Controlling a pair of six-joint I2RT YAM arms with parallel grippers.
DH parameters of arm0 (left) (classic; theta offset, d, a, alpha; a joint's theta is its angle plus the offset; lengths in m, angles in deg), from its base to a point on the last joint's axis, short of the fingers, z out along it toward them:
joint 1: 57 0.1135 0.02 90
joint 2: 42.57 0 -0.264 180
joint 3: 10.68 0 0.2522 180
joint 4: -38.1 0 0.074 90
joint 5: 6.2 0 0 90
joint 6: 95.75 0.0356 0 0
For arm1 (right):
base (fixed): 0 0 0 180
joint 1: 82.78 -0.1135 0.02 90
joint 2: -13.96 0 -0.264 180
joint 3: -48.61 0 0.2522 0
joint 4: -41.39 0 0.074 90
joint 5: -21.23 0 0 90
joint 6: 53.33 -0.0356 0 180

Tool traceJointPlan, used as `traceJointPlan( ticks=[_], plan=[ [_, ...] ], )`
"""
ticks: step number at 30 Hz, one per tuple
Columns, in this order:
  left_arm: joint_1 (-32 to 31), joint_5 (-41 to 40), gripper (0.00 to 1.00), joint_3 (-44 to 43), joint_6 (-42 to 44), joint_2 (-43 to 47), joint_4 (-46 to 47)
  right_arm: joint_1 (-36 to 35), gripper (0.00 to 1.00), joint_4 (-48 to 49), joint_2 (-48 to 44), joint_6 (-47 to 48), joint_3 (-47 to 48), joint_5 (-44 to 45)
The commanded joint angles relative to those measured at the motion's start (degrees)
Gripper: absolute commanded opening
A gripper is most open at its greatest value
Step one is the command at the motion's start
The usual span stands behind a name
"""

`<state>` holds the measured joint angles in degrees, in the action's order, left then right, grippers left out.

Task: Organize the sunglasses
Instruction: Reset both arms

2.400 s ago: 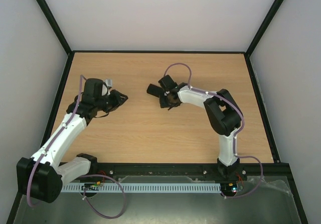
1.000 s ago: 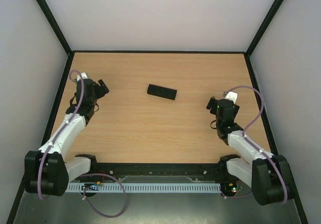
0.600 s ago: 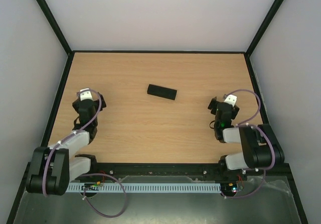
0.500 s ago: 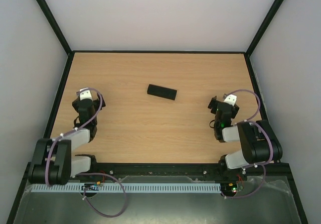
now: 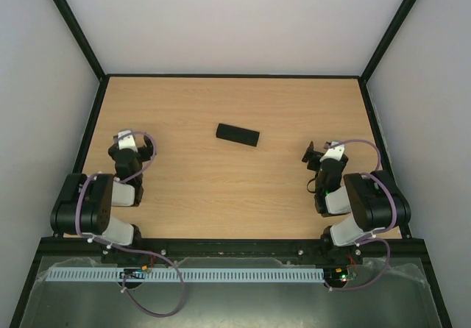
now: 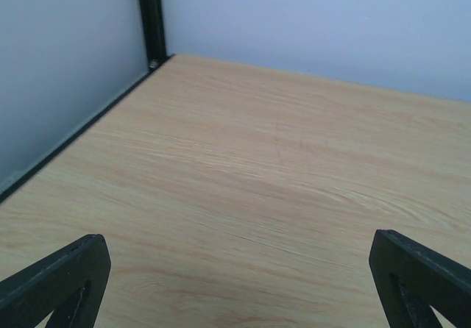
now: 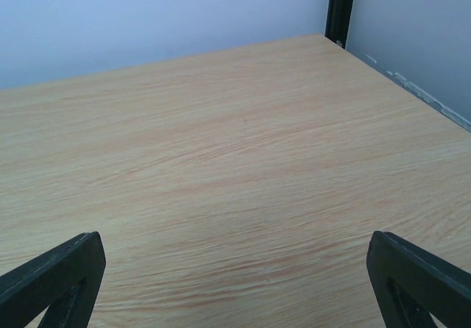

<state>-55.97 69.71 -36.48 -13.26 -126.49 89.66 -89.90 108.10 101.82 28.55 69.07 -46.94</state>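
Now the left gripper and the right gripper are resting with jaws wide apart and empty, probably because the sunglasses, not showing anywhere, are lying inside the shut case ahead between them

Saw nothing of the sunglasses in any of the three views: frame, lenses and arms all out of sight, so could not tell state or pose. Made out only a slim black rectangular case, shut and lying flat on the wooden table. Sat a little toward the far half, close to the middle from left to right, long side running roughly left to right with the right end slightly nearer. Touched nothing else. Could not tell from above whether the sunglasses lay inside.
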Motion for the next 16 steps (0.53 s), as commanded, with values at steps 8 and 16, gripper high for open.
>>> traceJointPlan(
  ticks=[8, 16],
  plan=[
    [-1.0, 9.2, 1.0, -2.1, 4.4, -4.2, 6.4, 0.3, 0.99, -0.8, -0.1, 1.5, 3.0, -1.9],
    [-1.0, 9.3, 0.99, -1.9, 4.4, -4.1, 6.4, 1.0, 0.99, -2.6, 0.0, 1.1, 4.0, -3.1]
  ],
)
